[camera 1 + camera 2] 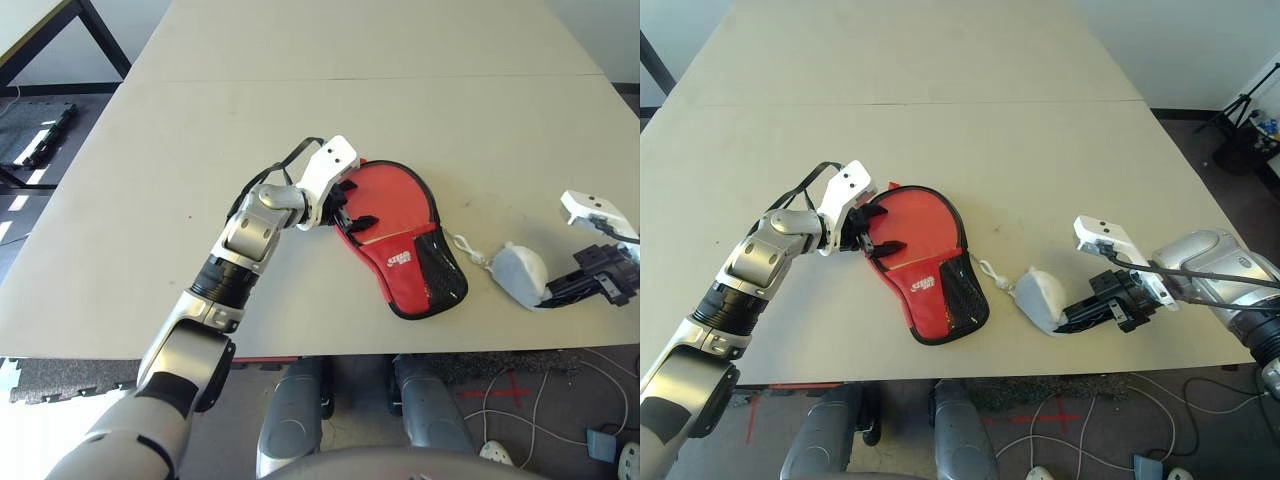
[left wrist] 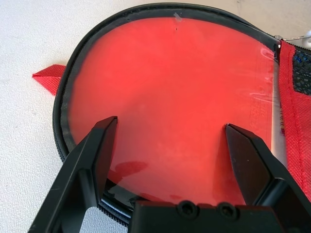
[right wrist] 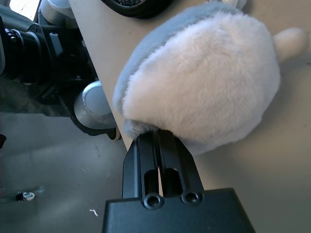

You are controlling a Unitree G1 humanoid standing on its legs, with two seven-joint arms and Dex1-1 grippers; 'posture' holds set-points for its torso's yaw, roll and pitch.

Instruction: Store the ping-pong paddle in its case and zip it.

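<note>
Spread wide, the jaws of the left gripper (image 2: 170, 145) straddle the round head of the case (image 1: 405, 240), whose clear window shows the red face of the ping-pong paddle (image 2: 170, 92) inside, while the right gripper (image 3: 163, 138) has its jaws pressed together on the edge of a fluffy grey pouch (image 1: 1040, 297) corded to the case. Both case and pouch lie close to the near edge of the pale table (image 1: 350, 60), whose far half is bare. Beyond the table's left side stand a black-framed bench (image 1: 100, 40) and grey floor.
</note>
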